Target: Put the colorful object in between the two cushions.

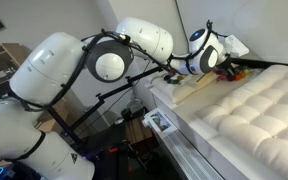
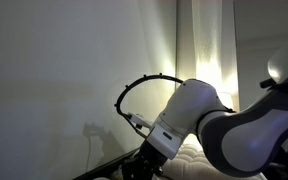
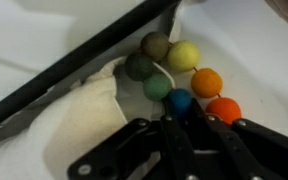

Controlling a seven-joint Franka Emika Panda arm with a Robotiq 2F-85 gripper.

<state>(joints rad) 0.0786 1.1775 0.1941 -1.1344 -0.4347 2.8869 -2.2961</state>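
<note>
The colorful object (image 3: 184, 75) is a string of round beads in olive, yellow, orange, red, blue and green, curled on a white surface in the wrist view. My gripper (image 3: 196, 122) sits over its near end. The black fingers (image 3: 176, 135) stand close together, pinching the string at the blue bead (image 3: 179, 101), with the red-orange bead (image 3: 224, 110) just beside them. In an exterior view the gripper (image 1: 224, 64) reaches down at the far end of the big tufted cushion (image 1: 254, 110), where bead colours (image 1: 231, 69) show. A smooth cream cushion (image 3: 69, 125) lies left of the beads.
A dark straight bar (image 3: 84, 55) runs diagonally behind the beads in the wrist view. The white arm (image 1: 54, 70) and its cables fill the left of an exterior view; a table edge (image 1: 179, 125) lies below the cushion. The arm's casing (image 2: 199, 120) blocks much of the scene before a lit curtain (image 2: 209, 50).
</note>
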